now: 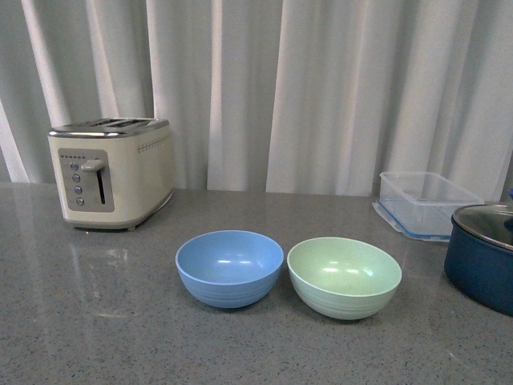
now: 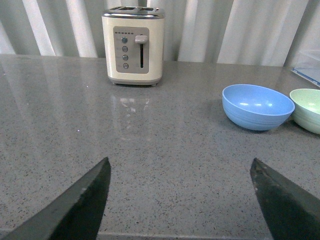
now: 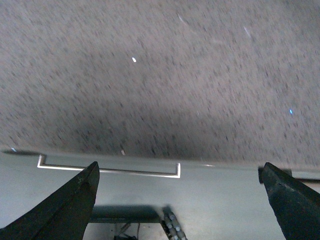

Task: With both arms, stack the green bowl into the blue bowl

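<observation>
The blue bowl (image 1: 229, 267) is seen upright on the grey surface (image 1: 96, 321), near its middle. The green bowl (image 1: 345, 277) is set just beside it on the right, also upright. Both are empty. Whether their rims touch cannot be told.

A cream toaster (image 1: 111, 171) is placed further back on the left, well apart from the bowls. At the right, a clear container (image 1: 426, 203) is set close to the white curtain (image 1: 321, 88). A navy pot (image 1: 485, 257) with a glass lid is placed in front of it and is cut off by the picture's edge.

The left pincer (image 2: 179, 160) is held wide, with nothing between its fingers. It is kept low over bare surface and faced toward the toaster, with the bowls ahead of it toward the right. The right pincer (image 3: 180, 164) is likewise spread wide and empty, and is held over an edge of the surface.
</observation>
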Robot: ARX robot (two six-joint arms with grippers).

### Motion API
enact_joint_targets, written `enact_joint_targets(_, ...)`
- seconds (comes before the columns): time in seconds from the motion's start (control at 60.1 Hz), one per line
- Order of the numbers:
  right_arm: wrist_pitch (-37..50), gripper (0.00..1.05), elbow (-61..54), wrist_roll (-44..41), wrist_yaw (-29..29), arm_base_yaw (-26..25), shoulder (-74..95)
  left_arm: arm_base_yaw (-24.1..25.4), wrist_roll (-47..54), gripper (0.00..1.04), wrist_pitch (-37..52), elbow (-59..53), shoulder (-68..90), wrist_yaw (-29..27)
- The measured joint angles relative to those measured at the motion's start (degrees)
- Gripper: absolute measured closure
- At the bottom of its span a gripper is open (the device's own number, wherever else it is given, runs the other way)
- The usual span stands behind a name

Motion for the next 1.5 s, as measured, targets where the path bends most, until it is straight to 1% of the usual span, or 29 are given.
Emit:
enact_joint_targets(0.067,0.96,0.10,4.87,0.63,-1.05,1.07,6.56,0.00,0.02,0.05,0.00,0.00,0.00,0.00)
enact_joint_targets(0.083,1.18,0.10,6.45,0.90,-1.11,1.42,8.57,0.00,0.04,0.05,0.00,0.00,0.00,-0.02)
enact_joint_targets(0.133,1.75,0.10,10.14,1.55,-1.95,2.16,13.33,0.00,0.02,0.08,0.00,0.00,0.00,0.00)
enact_joint_targets(0.316,2.25,0.10,23.78,5.05,-3.93,3.37,29.90,0.00,0.02,0.07,0.00,0.00,0.00,0.00)
enact_joint_targets(0.482,1.44,0.10,31.87,7.61,-5.18,4.87,38.69,0.00,0.02,0.07,0.00,0.00,0.00,0.00)
enact_joint_targets(0.682,0.59,0.10,42.40,11.15,-5.75,8.20,49.13,0.00,0.02,0.07,0.00,0.00,0.00,0.00)
enact_joint_targets(0.948,0.59,0.10,49.20,12.00,-5.35,11.02,59.01,0.00,0.02,0.07,0.00,0.00,0.00,0.00)
enact_joint_targets(1.165,0.55,0.10,53.18,11.82,-5.64,10.95,63.58,0.00,0.02,0.07,0.00,0.00,0.00,0.00)
enact_joint_targets(1.497,-0.04,0.10,59.39,11.28,-7.06,9.35,68.72,0.00,0.02,0.07,0.00,0.00,0.00,0.00)
